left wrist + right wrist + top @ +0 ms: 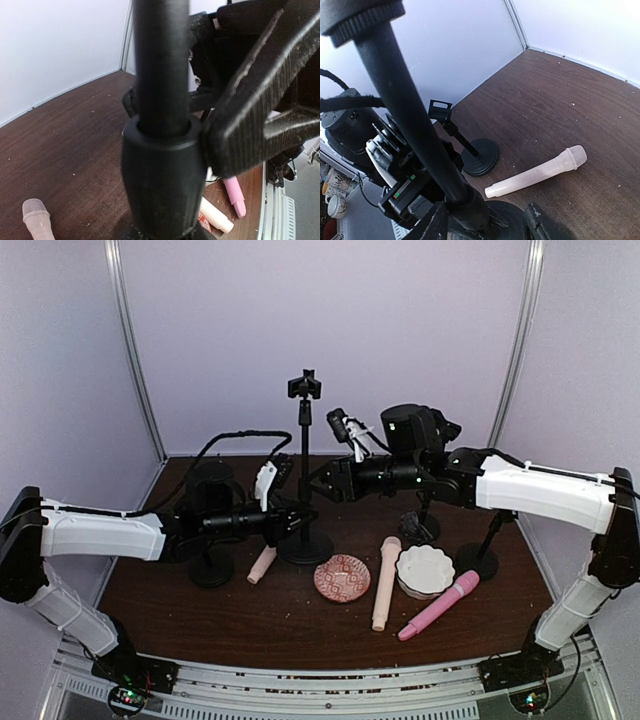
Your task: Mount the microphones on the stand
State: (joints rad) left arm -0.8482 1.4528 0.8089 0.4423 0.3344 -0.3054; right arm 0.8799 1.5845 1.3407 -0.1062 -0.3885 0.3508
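Dark wood table (200, 630), pale walls (300, 310). L arm (100, 530) lies low, reaching in from left; left gripper (292, 518) clenched on stand (305, 455) pole, low down. R arm (540, 490) stretched level from right; right gripper (322, 480) fingers part-spread either side of pole, contact unclear. All mics flat on table, none on stand: pink microphone (440, 605) nearest, axis diagonal; cream microphone (384, 585) axis near-far, head far; second cream microphone (262, 565) beside stand base.

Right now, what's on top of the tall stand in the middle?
Only a black clip, holding nothing. Lower down, the left jaws are shut on the tall stand, covering part of its pole.
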